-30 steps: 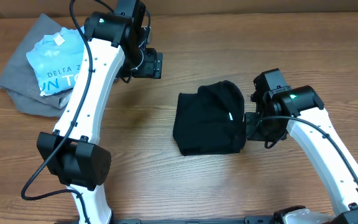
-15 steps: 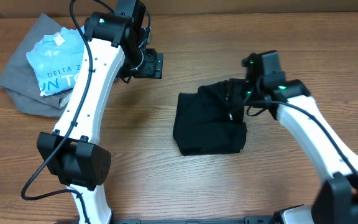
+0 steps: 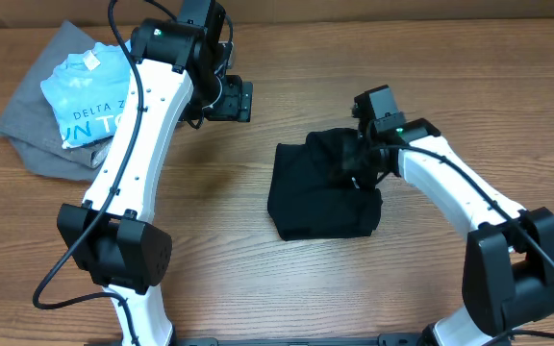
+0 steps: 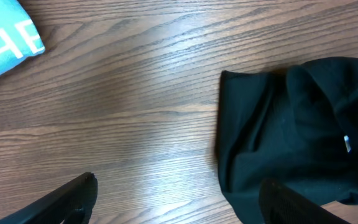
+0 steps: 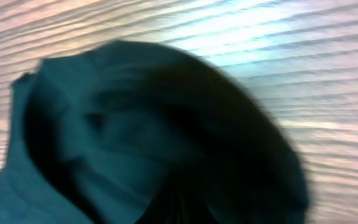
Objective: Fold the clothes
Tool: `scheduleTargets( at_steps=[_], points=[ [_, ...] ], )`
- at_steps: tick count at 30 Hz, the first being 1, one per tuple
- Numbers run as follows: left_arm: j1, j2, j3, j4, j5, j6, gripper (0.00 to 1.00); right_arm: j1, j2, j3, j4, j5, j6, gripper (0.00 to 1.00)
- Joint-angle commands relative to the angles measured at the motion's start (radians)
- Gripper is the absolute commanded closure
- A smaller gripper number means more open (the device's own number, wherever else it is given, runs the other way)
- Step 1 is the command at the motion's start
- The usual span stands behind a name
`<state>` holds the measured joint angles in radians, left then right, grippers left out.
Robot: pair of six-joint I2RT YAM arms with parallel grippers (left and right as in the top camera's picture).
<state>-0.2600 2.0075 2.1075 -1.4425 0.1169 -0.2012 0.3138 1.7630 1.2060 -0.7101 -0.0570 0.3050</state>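
Note:
The clothes, a black T-shirt [image 3: 315, 197], lie folded into a rough square in the middle of the wooden table. My right gripper [image 3: 357, 163] is above its bunched upper right corner and is shut, not yet gripping that fabric. The right wrist view is filled with blurred black cloth [image 5: 135, 143], and the fingers are lost against the dark folds. My left gripper [image 3: 234, 99] hangs open to the shirt's upper left. Its two fingertips [image 4: 73, 199] stand wide apart over bare wood, and the shirt [image 4: 291, 130] with its white tag [image 4: 347, 144] is at the right of that view.
A light blue T-shirt with white lettering [image 3: 89, 96] lies on a grey garment [image 3: 37, 135] at the table's far left corner. A corner of the blue shirt [image 4: 5, 43] shows in the left wrist view.
My right arm swung from the shirt's right edge to above its upper right corner and its jaws closed there. The rounded fabric lobe shifted left. The left arm stayed still.

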Motion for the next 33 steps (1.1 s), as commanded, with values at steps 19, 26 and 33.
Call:
scheduleTargets(
  at_steps=[19, 26, 33],
  points=[
    [-0.002, 0.0, -0.003, 0.008, 0.007, 0.023, 0.14, 0.001, -0.108, 0.056, 0.053, -0.021, 0.071, 0.56],
    [-0.002, 0.0, -0.003, 0.002, 0.007, 0.022, 0.14, 0.045, 0.035, 0.056, 0.099, 0.081, 0.164, 0.56],
    [-0.002, 0.0, -0.003, 0.003, 0.007, 0.022, 0.14, 0.045, 0.074, 0.056, 0.118, 0.108, 0.205, 0.8]
  ],
)
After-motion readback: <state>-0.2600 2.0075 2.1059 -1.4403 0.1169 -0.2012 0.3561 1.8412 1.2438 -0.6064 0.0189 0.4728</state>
